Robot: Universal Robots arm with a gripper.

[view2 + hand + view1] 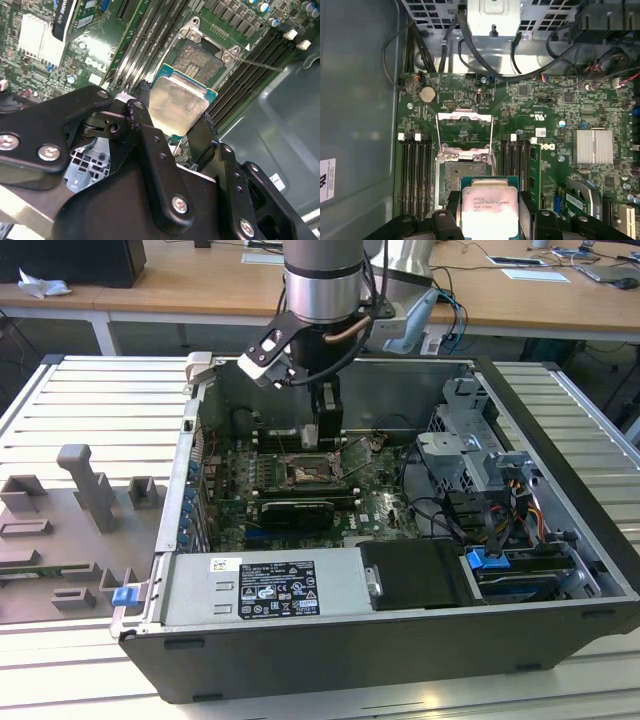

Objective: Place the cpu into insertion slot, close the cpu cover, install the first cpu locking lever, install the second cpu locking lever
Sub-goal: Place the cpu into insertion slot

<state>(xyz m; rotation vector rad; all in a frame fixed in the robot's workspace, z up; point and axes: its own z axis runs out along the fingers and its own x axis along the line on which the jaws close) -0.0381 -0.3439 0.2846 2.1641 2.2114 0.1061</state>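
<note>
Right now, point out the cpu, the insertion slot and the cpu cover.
cpu (487,210), first wrist view, middle of its metal top.
insertion slot (462,175), first wrist view, dark socket floor.
cpu cover (464,116), first wrist view, end bar of its frame.

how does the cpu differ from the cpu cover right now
The cpu is a solid pale-topped square; the cpu cover is an open silvery frame with a window. The cpu is gripped by the end effector near the insertion slot; the cpu cover is swung open beside it, untouched. Both are squarish and metallic.
</note>
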